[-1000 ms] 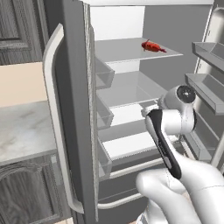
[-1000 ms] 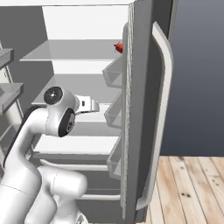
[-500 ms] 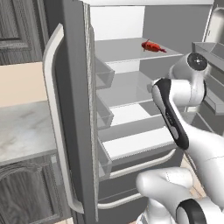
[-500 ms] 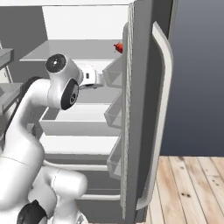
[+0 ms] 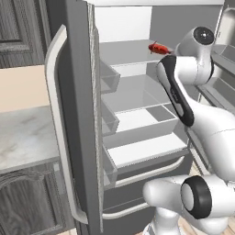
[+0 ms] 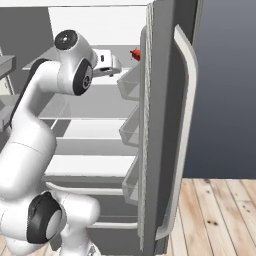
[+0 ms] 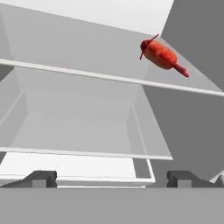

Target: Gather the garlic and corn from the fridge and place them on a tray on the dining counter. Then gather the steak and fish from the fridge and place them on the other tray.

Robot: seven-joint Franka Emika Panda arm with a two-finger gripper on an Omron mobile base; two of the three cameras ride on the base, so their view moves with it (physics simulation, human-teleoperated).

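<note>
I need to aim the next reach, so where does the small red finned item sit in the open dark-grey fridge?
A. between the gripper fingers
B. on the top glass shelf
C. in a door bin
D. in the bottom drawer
B: the small red finned item lies on the top glass shelf of the fridge, above and apart from the open gripper.

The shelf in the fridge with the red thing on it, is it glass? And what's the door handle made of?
The shelf looks like clear glass or plastic: you can see through it. The door handle looks like smooth pale metal or plastic, with a soft sheen; the rendering leaves it open.
</note>
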